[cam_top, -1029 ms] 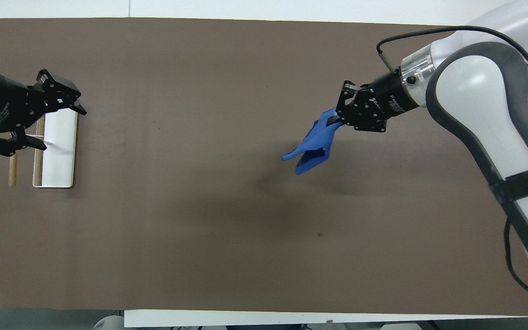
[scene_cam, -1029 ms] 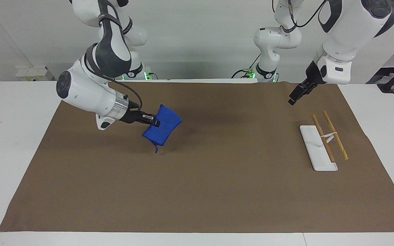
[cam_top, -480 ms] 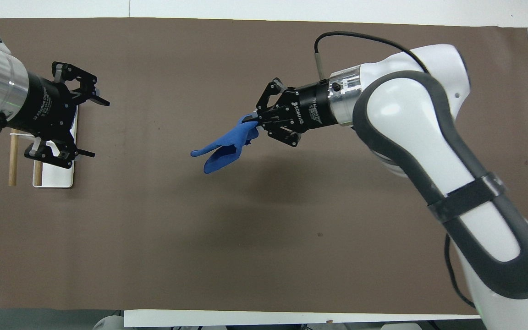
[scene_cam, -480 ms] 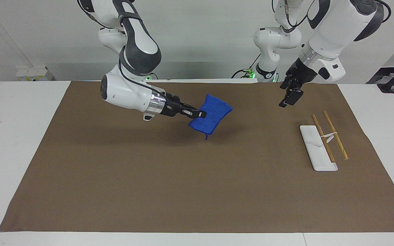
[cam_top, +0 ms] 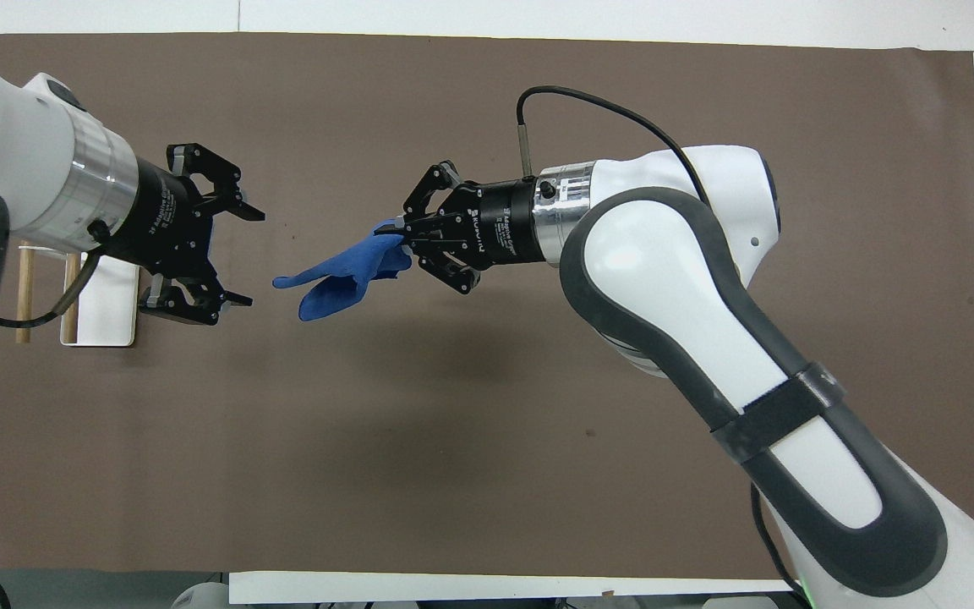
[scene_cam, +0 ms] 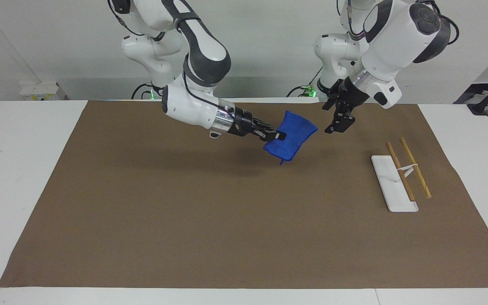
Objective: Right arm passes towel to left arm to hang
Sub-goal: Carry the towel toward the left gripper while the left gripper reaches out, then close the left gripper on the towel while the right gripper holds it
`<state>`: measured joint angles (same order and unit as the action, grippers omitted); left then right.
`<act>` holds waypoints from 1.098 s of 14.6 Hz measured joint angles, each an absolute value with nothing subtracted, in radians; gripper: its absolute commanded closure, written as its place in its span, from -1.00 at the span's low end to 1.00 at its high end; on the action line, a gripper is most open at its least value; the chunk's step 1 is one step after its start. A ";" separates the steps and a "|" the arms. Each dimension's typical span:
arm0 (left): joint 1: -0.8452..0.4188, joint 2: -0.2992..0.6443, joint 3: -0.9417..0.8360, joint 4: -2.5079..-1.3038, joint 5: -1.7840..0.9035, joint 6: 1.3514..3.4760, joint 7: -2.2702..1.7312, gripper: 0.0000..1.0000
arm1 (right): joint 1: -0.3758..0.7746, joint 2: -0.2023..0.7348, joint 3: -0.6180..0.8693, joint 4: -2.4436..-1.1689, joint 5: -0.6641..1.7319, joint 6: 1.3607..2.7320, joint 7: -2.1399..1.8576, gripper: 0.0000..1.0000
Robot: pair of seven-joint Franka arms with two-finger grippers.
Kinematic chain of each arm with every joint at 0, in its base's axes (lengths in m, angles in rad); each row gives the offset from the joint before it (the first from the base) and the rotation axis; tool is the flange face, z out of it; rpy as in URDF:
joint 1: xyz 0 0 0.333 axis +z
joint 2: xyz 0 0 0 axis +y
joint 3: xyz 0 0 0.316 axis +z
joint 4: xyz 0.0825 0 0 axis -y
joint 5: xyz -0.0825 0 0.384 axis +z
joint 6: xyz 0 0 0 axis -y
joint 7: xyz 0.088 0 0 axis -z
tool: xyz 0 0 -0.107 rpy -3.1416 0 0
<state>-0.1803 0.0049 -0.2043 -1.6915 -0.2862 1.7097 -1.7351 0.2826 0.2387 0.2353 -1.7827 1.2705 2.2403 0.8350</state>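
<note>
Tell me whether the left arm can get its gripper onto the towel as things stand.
Probably yes. The left gripper is open, faces the towel's free end, and only bare air over the mat lies between them. The right gripper is shut on the towel's other end, holding it up, so nothing blocks the way.

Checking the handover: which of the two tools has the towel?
The right tool, shut on the blue towel above the mat; the left tool is open, apart from it.

Facing view: high, across the brown mat (scene_cam: 244, 237), looking at both arm bases, fairly distant. Overhead view: steeply down from above the robots, closer. Both share the mat (cam_top: 453, 440), flipped half a turn.
</note>
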 measured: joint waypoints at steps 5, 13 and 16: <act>-0.180 0.004 -0.210 -1.747 -0.287 1.783 -1.698 -0.82 | 0.287 0.238 0.235 -1.783 1.272 2.244 0.841 0.99; -0.180 -0.020 -0.211 -1.817 -0.343 1.841 -1.695 -0.79 | 0.293 0.238 0.235 -1.783 1.272 2.258 0.841 0.99; -0.180 -0.034 -0.213 -1.835 -0.350 1.857 -1.695 -0.72 | 0.293 0.238 0.235 -1.784 1.272 2.258 0.841 0.99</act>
